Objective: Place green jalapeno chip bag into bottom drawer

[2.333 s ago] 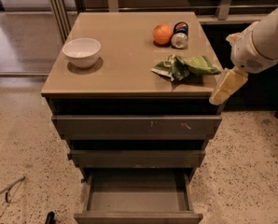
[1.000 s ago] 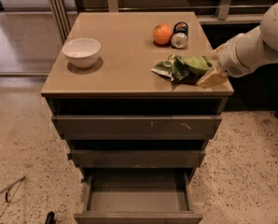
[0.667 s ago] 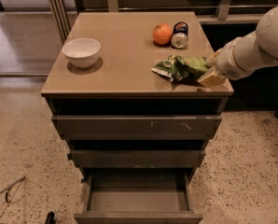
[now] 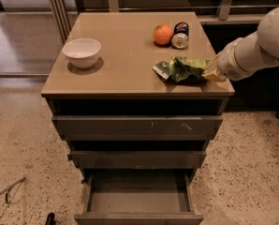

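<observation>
The green jalapeno chip bag lies crumpled on the cabinet top near its right front corner. My gripper comes in from the right on a white arm and sits at the bag's right end, touching it. The bottom drawer is pulled open below, a shallow tray with nothing in it.
A white bowl stands on the left of the cabinet top. An orange fruit and a can lying on its side are at the back right. The top and middle drawers are shut. Speckled floor surrounds the cabinet.
My gripper came down from beside the cabinet's right front corner and moved left onto the top, reaching the bag's right end. The bag has barely shifted.
</observation>
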Available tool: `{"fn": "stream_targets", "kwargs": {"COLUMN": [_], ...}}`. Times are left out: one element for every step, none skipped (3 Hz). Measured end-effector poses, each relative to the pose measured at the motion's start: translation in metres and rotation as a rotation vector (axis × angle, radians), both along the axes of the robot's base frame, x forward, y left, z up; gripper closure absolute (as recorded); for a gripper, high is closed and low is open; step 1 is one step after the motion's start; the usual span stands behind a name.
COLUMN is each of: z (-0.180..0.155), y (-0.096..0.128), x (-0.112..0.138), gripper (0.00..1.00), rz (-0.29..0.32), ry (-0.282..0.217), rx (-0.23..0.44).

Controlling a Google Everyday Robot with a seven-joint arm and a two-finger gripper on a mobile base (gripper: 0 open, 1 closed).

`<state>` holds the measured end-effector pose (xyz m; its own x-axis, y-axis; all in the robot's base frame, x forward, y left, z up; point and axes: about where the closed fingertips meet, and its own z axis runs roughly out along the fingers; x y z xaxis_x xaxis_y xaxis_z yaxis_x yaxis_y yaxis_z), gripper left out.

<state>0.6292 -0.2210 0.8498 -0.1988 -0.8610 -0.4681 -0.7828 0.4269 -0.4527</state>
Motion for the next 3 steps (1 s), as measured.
{"fn": "stream_targets", "kwargs": {"z": [0.001,0.007,0.02], "y": [0.003,0.008,0.014], "x": [-0.003,-0.028,-0.075], "gripper": [1.0,1.0,1.0], "rz": [0.012,0.031,0.042], "ry": [0.003,0.02,0.058], "rx": [0.01,0.028,0.048]}}
